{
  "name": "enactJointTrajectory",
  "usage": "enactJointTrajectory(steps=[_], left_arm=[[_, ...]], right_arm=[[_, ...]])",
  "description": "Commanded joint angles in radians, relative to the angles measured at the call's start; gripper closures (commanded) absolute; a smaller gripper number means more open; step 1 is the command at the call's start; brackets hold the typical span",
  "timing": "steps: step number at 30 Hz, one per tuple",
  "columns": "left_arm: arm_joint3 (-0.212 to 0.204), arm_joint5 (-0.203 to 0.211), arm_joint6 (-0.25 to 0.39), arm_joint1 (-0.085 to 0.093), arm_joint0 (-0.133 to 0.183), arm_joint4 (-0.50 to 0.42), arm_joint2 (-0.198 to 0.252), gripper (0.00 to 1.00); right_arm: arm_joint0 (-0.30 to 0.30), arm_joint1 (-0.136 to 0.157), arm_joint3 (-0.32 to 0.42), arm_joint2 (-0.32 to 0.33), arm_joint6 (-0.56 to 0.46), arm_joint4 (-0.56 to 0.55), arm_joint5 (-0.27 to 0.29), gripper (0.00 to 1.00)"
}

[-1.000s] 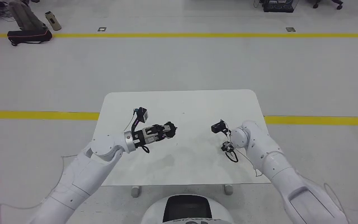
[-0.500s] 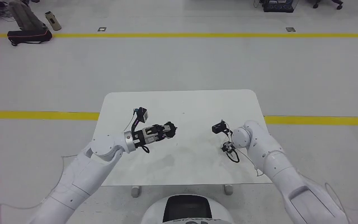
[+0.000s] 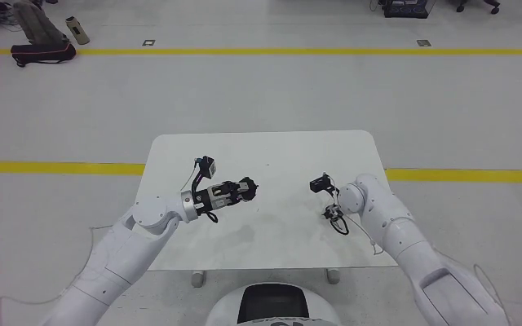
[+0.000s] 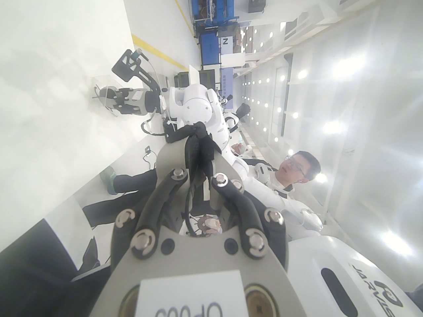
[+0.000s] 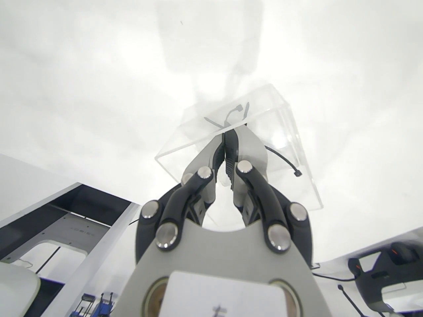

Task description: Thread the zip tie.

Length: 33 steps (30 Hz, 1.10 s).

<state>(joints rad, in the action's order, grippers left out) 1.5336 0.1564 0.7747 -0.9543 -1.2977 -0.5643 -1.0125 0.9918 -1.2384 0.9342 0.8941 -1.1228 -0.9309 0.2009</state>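
Glossy white rounded arms (image 3: 122,244), grey right tool (image 5: 228,136) with black linkages (image 5: 261,189), silver screws (image 5: 245,166), thin black wrist cables (image 3: 344,227)

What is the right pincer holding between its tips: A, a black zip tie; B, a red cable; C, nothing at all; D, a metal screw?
A: the right pincer is shut, with the black zip tie trailing out from beside its tips.

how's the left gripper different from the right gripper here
The left gripper is held level over the white table, pointing toward the other arm; the right gripper points down at a clear plastic box. The right gripper pinches a thin black zip tie; the left gripper holds nothing I can make out. Both are shut.
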Motion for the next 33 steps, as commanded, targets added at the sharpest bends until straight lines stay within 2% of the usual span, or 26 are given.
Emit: enactJointTrajectory(steps=[1,7,11,17,25,33], left_arm=[[0.0,0.0,0.0,0.0,0.0,0.0,0.0,1.0],[0.0,0.0,0.0,0.0,0.0,0.0,0.0,1.0],[0.0,0.0,0.0,0.0,0.0,0.0,0.0,1.0],[0.0,0.0,0.0,0.0,0.0,0.0,0.0,1.0],[0.0,0.0,0.0,0.0,0.0,0.0,0.0,1.0],[0.0,0.0,0.0,0.0,0.0,0.0,0.0,1.0]], right_arm=[[0.006,0.007,0.017,0.016,-0.008,0.007,0.005,1.0],[0.042,0.035,0.067,0.094,-0.036,0.068,0.042,1.0],[0.061,0.054,0.074,0.155,-0.062,0.144,0.096,1.0],[0.089,0.078,0.08,0.223,-0.079,0.215,0.138,1.0],[0.139,0.111,0.134,0.288,-0.078,0.31,0.139,1.0],[0.17,0.145,0.178,0.321,-0.1,0.415,0.139,1.0]])
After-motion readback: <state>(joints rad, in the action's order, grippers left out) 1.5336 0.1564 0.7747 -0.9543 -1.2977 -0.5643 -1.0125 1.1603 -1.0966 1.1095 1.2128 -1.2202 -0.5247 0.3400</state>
